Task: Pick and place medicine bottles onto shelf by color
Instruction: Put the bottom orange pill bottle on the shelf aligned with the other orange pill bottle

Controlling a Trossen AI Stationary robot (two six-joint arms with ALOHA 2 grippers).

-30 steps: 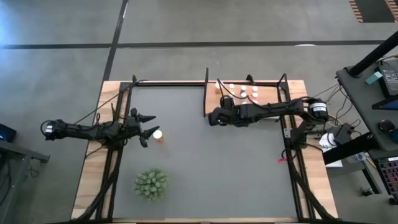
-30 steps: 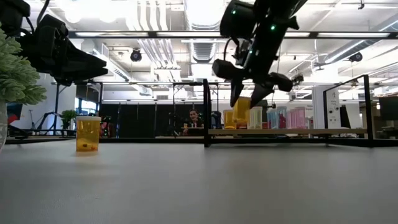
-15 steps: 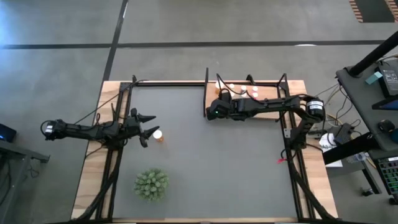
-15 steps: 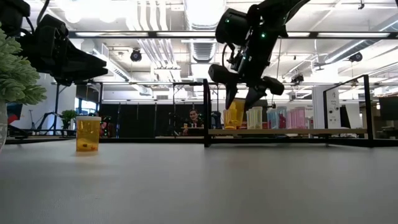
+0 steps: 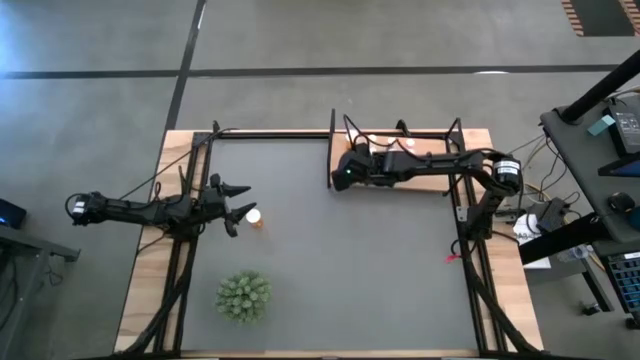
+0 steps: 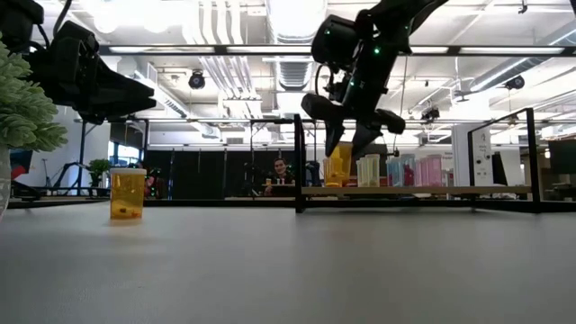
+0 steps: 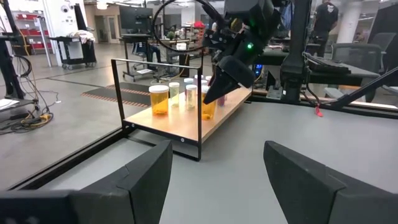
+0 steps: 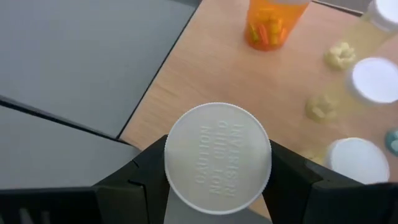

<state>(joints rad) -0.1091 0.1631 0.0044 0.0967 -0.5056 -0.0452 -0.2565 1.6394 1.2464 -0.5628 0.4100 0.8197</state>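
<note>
Fingers of right gripper (image 8: 217, 186) clamp round white embossed cap of orange bottle (image 8: 217, 163), above light-wood shelf (image 8: 205, 74). 
High view: left gripper (image 5: 237, 200) spread open, empty; white-capped bottle (image 5: 254, 216) just beside fingertips on grey mat (image 5: 350, 270). 
Low view: translucent amber cylinder (image 6: 338, 166) between dark fingers, over shelf board.

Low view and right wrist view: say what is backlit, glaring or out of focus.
Low view: bright ceiling lights backlight the right gripper into a silhouette; the plant at the edge is soft. Right wrist view: the held bottle's white cap is near and slightly blurred; the shelf looks evenly lit.
</note>
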